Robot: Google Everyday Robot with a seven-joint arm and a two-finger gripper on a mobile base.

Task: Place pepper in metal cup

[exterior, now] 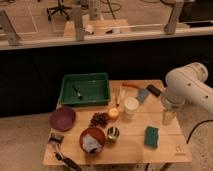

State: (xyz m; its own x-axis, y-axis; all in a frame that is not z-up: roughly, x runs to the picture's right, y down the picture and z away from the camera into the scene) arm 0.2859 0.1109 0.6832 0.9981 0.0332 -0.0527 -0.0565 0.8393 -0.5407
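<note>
Red-orange pepper (131, 85) is lying flat at the far edge of the wooden counter (130, 146), just right of the green tray (95, 86), and nothing is touching it. Metal cup (113, 133) stands upright toward the near side, right beside the red-brown bowl (84, 135). It is well apart from the pepper, with the white cup (131, 105), a small yellow-orange fruit (113, 113) and the grape bunch (99, 119) in between. My arm (187, 82) comes in from the right, a big white elbow over the counter's right edge. The gripper (168, 119) hangs pointing down from it, over the right side of the counter, right of the white cup and beyond the green sponge (151, 136). Jaws are spread wide and I see nothing between them. Purple plate (62, 118) on the left, a dark brush (57, 139) at the near left corner, and a black block (154, 90) and a grey piece (143, 95) just right of the pepper. Something small and dark lies in the tray; I cannot tell what it is.
</note>
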